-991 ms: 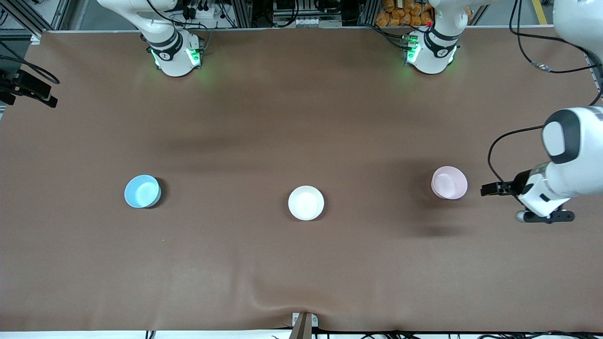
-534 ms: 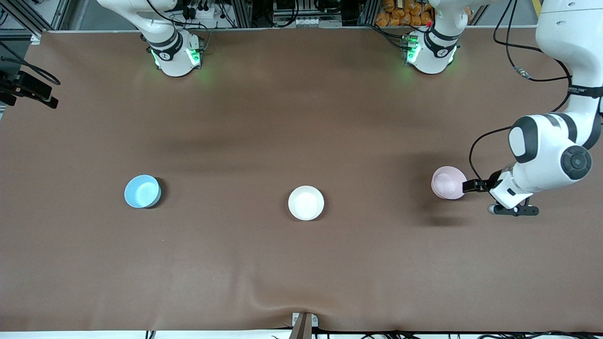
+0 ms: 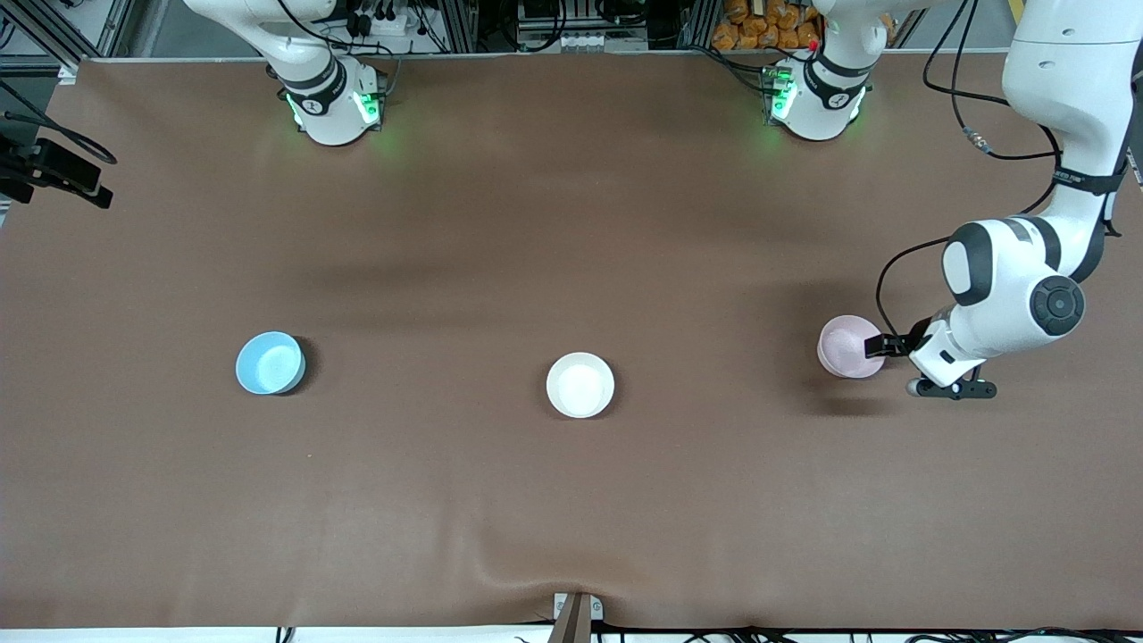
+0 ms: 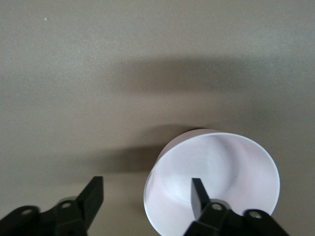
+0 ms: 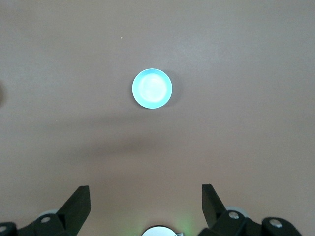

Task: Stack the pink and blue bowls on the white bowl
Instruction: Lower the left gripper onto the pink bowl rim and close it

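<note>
Sitting nearest the front camera of the three, the white bowl point(image 3: 580, 385) rests upright on the brown table point(image 3: 571, 500) about midway between the two arms' ends. The blue bowl point(image 3: 270, 363) stands slightly farther from the camera, well apart from it toward the right arm's end, and the pink bowl point(image 3: 850, 346) stands farthest, toward the left arm's end. The left gripper point(image 4: 147, 196) is spread wide at the pink bowl's rim, one finger point(image 4: 198, 194) over the inside of the bowl and the other outside its wall, not closed on it. The right gripper point(image 5: 146, 206) waits high above the table with its fingers parted, holding nothing, the blue bowl in its wrist view.
</note>
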Motion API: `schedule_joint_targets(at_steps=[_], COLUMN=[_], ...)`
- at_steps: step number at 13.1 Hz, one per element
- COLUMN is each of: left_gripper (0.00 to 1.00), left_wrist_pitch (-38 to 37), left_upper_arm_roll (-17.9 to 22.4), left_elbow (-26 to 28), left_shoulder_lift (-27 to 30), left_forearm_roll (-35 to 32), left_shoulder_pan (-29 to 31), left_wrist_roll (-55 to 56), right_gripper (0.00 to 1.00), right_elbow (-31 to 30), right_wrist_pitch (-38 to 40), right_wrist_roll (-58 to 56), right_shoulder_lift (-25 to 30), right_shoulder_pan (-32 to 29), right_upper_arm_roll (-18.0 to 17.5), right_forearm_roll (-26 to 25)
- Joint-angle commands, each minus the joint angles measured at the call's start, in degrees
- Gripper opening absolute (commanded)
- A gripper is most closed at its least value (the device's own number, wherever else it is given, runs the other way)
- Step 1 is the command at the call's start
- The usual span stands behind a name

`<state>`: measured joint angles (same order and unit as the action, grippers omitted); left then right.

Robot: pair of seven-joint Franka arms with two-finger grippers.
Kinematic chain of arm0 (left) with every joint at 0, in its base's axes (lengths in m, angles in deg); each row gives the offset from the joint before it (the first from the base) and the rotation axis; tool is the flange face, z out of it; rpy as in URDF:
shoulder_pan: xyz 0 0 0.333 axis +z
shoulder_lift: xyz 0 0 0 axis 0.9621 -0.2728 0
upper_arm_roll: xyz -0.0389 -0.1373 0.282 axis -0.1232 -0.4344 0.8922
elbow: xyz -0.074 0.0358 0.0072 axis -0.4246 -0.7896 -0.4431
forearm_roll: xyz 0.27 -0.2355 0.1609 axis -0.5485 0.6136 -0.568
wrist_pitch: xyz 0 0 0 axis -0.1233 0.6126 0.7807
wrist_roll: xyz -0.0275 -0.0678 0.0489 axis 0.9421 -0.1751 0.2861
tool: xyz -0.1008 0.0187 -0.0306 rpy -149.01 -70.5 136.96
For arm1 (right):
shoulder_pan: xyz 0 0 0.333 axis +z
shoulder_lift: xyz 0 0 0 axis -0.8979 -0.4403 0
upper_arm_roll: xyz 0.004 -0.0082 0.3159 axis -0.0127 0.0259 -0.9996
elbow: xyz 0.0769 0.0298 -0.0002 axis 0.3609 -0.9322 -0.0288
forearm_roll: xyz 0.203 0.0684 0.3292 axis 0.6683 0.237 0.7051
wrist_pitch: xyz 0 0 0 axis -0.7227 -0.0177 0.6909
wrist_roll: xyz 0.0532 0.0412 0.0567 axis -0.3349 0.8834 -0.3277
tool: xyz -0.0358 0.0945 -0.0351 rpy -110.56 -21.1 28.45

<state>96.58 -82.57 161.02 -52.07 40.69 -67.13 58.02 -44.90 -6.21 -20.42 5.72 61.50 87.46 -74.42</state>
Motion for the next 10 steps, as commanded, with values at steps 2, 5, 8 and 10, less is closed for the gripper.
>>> schedule_joint_targets(at_steps=[2, 5, 8, 10], left_gripper=[0.42, 0.18, 0.11, 0.0], left_wrist_pitch=[2.0, 2.0, 2.0, 1.9], left_upper_arm_roll=[-0.3, -0.4, -0.4, -0.6], left_elbow=[0.7, 0.6, 0.5, 0.1], left_shoulder_lift=[-0.4, -0.9, -0.9, -0.8], left_forearm_roll=[0.2, 0.2, 0.3, 0.4], left_shoulder_pan=[0.5, 0.5, 0.3, 0.2], left_wrist_roll=[-1.0, -1.2, -1.0, -0.9], right_gripper=[1.0, 1.0, 1.0, 1.0], right_elbow=[0.0, -0.1, -0.1, -0.1], right_wrist_pitch=[0.0, 0.0, 0.0, 0.0], right_wrist_roll=[-0.2, -0.1, -0.1, -0.1], right_shoulder_lift=[0.0, -0.1, -0.1, -0.1], right_shoulder_pan=[0.1, 0.1, 0.2, 0.2], right_upper_arm_roll=[0.1, 0.0, 0.0, 0.0], right_forearm_roll=[0.9, 0.9, 0.9, 0.9])
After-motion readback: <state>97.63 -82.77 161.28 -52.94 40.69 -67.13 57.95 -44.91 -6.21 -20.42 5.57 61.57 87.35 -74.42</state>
